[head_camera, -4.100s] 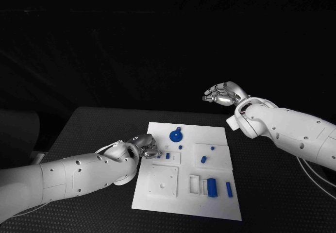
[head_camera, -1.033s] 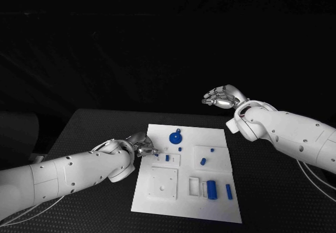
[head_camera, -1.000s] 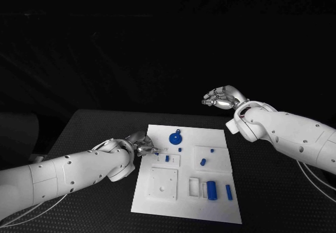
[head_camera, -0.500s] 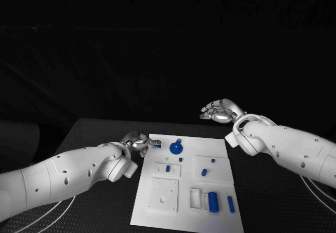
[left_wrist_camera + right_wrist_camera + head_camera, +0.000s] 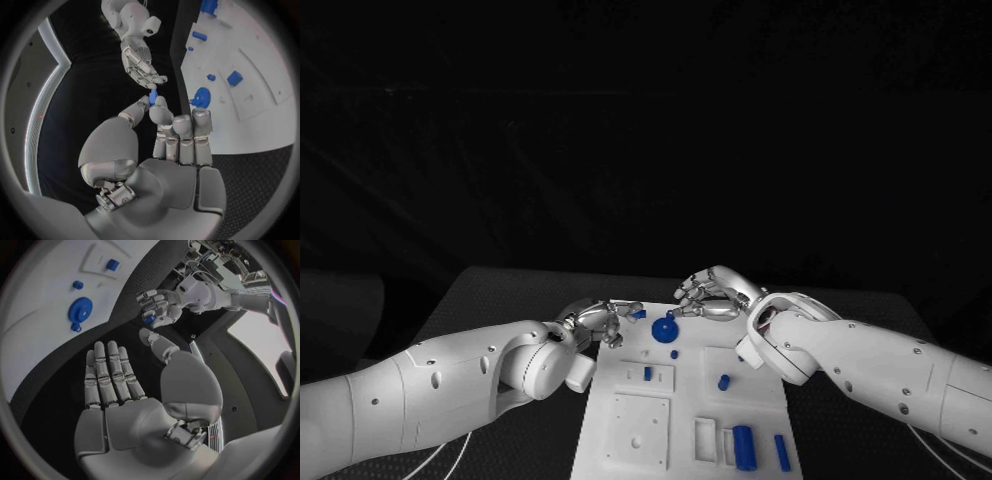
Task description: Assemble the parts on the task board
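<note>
My left hand (image 5: 600, 322) hovers at the far left corner of the white task board (image 5: 635, 400) and pinches a small blue part (image 5: 638, 313) between thumb and fingertip. The left wrist view has that small blue part (image 5: 152, 96) at the tips of my left hand (image 5: 169, 140). My right hand (image 5: 711, 297) is open just right of it, fingers reaching toward the part without touching it. In the right wrist view my right hand (image 5: 119, 385) lies flat and spread, facing the left hand (image 5: 159, 305) and the small blue part (image 5: 149, 318). A round blue part (image 5: 664, 328) lies on the board below both hands.
Further blue parts lie on the board: a short peg (image 5: 724, 381), a thick cylinder (image 5: 744, 447) and a slim bar (image 5: 782, 452) near the front. A square recessed plate (image 5: 635, 432) sits at the front left. Black table (image 5: 488, 300) surrounds the board.
The camera has tilted, shifting the whole picture. My right hand has come left, close to the left hand. My left hand has raised the small blue part off the board.
</note>
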You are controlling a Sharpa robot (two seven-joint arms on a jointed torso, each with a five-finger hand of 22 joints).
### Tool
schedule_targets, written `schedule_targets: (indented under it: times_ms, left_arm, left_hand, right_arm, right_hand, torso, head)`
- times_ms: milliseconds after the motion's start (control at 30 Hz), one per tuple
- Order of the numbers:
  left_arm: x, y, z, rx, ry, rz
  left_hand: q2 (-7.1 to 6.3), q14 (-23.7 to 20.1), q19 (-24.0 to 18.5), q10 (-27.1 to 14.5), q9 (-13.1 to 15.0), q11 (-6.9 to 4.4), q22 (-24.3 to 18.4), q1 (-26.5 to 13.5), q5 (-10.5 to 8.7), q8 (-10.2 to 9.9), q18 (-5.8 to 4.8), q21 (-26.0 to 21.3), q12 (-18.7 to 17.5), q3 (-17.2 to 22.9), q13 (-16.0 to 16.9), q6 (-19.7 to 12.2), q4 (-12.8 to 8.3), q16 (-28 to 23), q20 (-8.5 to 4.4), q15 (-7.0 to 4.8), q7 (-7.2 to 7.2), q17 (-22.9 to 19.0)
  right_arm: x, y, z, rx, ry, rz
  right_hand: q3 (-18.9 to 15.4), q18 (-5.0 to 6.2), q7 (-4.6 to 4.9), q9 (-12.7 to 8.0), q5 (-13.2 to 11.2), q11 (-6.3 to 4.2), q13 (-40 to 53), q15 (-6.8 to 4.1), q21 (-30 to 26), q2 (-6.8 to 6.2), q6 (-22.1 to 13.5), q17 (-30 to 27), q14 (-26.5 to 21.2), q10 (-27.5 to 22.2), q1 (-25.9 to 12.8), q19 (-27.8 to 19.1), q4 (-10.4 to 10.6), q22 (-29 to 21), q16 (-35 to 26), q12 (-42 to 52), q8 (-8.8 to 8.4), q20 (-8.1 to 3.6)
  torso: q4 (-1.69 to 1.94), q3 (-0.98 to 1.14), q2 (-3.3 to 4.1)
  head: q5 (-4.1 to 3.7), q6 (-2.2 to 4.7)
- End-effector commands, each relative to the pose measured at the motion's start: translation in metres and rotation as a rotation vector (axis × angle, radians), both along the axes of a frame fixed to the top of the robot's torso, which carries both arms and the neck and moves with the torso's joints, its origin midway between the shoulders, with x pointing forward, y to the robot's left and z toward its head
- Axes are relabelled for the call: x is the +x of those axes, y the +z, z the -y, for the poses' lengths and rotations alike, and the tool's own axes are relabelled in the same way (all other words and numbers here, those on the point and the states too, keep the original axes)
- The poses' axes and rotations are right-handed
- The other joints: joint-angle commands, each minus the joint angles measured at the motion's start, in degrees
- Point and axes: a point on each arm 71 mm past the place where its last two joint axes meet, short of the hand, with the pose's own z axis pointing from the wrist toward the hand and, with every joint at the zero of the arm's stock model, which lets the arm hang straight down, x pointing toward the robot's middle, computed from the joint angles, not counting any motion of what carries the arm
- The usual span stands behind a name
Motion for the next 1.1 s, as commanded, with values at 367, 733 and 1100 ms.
schedule_targets:
  times_ms: [367, 733, 1100]
  left_arm:
    - [-0.003, 0.005, 0.011, -0.124, -0.063, 0.004]
    - [-0.005, 0.005, 0.014, -0.117, -0.087, 0.008]
    - [-0.005, 0.005, 0.015, -0.107, -0.101, 0.01]
  left_hand:
    - [2.36, -0.23, -0.83, -1.66, 0.33, -0.74, -0.07, 1.54, -0.22, -0.76, -0.89, -0.6, -0.5, -0.48, -0.13, -0.11, -0.3, -0.33, -6.95, -2.15, -0.38, -0.04]
    - [2.4, -0.27, -0.87, -1.69, 0.38, -0.75, -0.07, 1.63, -0.22, -0.83, -0.9, -0.61, -0.52, -0.51, -0.13, -0.15, -0.37, -0.32, -6.95, -2.15, -0.37, -0.03]
    - [2.39, -0.28, -0.88, -1.71, 0.48, -0.77, -0.05, 1.8, -0.21, -0.93, -0.9, -0.6, -0.51, -0.57, -0.12, -0.15, -0.53, -0.27, -6.95, -2.18, -0.38, 0.0]
  right_arm:
    - [-0.016, -0.004, -0.023, 0.025, 0.07, -0.046]
    - [-0.015, -0.002, -0.025, 0.056, 0.053, -0.038]
    - [-0.018, -0.001, -0.03, 0.074, 0.079, -0.049]
  right_hand:
    - [-1.52, 0.84, -0.03, -0.01, -3.21, -0.17, -0.05, -0.12, -0.89, 0.44, 0.45, 0.09, 0.78, 0.62, -0.55, 0.88, -1.22, 1.03, 0.45, 0.32, 0.01, 0.07]
    - [-1.63, 0.88, -0.02, -0.03, -3.7, -0.18, -0.06, -0.1, -1.04, 0.75, 0.44, 0.09, 0.84, 0.66, -0.72, 1.0, -1.19, 1.03, 0.48, 0.31, -0.04, 0.09]
    - [-1.37, 1.01, -0.08, -0.06, -4.17, -0.26, -0.06, -0.19, -1.33, 2.02, 0.6, 0.08, 0.95, 0.85, -0.93, 1.29, -0.76, 1.04, 0.51, 0.35, -0.05, 0.09]
  torso:
    - [0.06, -0.08, 0.02]
    - [0.02, -0.02, 0.02]
    - [-0.04, 0.01, 0.03]
  head:
    - [-0.25, -0.34]
    - [-0.11, -0.52]
    - [-0.06, -0.7]
